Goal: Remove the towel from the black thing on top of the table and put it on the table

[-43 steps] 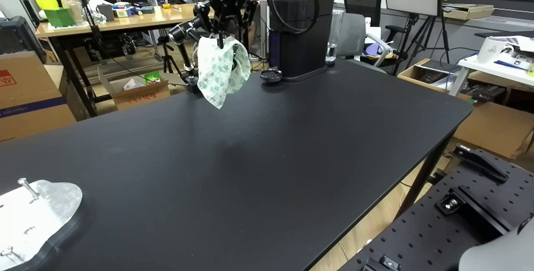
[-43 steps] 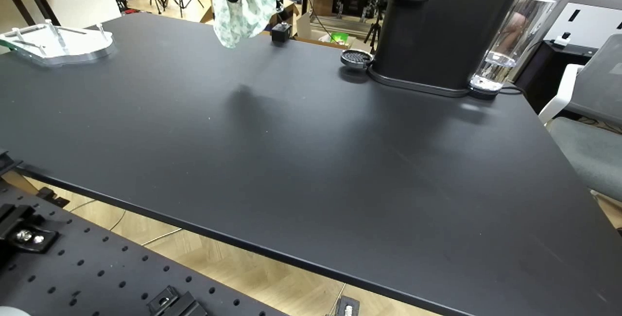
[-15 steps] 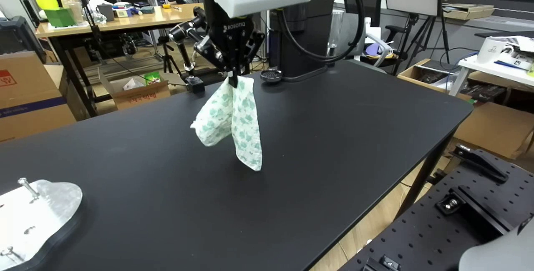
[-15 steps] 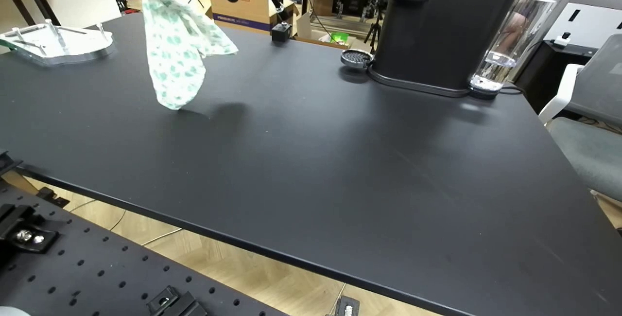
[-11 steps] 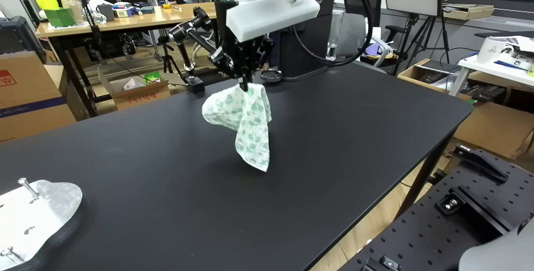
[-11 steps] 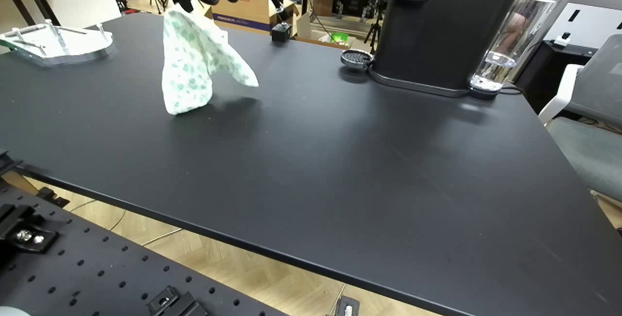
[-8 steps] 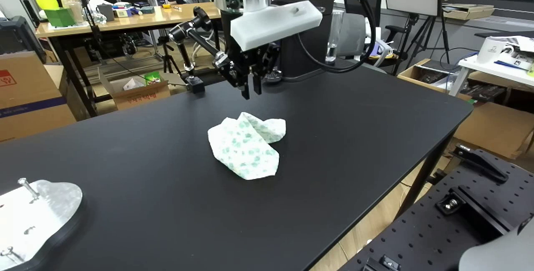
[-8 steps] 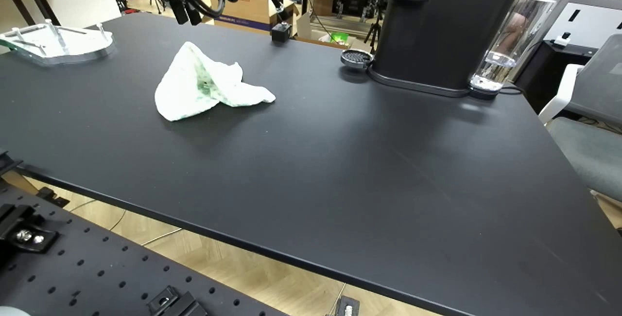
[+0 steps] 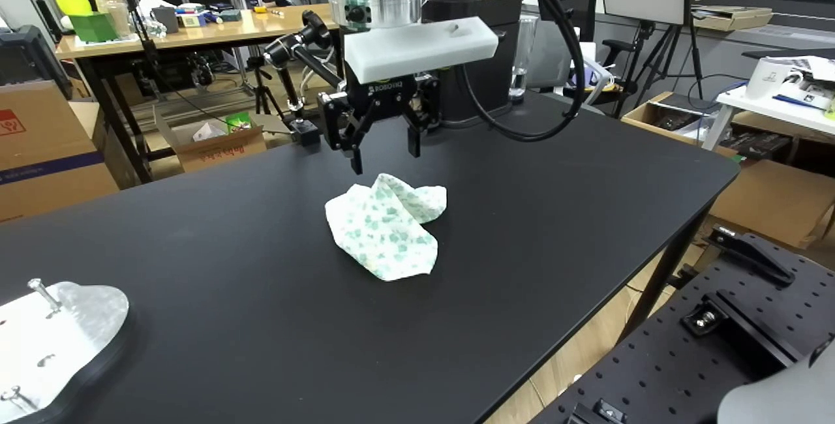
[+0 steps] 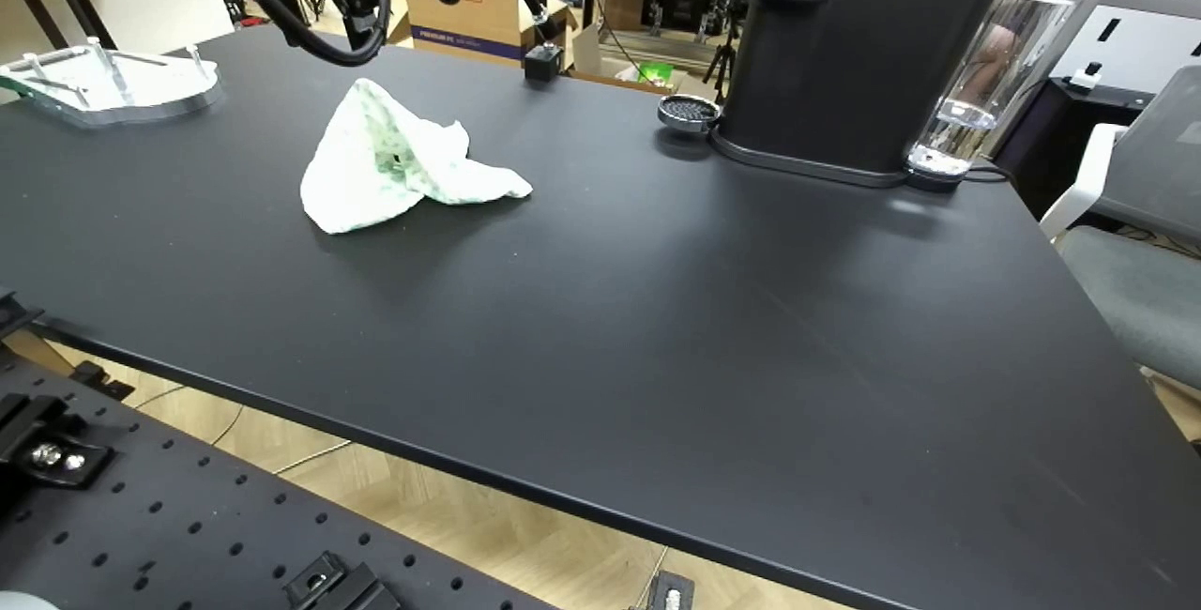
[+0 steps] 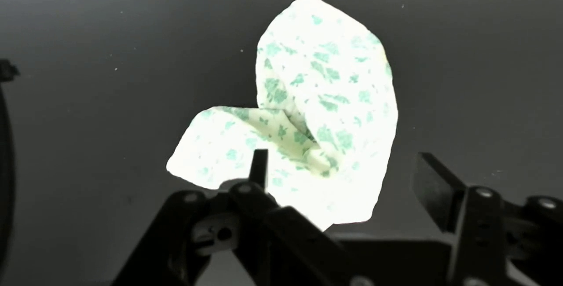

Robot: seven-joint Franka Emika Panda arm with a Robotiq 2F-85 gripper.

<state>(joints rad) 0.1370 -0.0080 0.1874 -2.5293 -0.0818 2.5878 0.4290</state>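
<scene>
Left to right in an exterior view, we see a bolt-studded metal plate (image 9: 88,312) well apart from the work, then a jointed black mount (image 9: 289,90) at the table's (image 9: 261,333) far edge, perhaps the task's "black thing". Our gripper (image 9: 385,154) hangs above the green-patterned towel (image 9: 386,231), jaws apart and holding nothing, presumably for release, since the towel lies rumpled on the table as the task wants. Farther right stands a coffee machine (image 9: 489,85).

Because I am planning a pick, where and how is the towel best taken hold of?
Likely by the raised fold of the towel, from straight above: it stands up as a peak, whereas the rest lies lower on the table, and the open gripper hangs above.
</scene>
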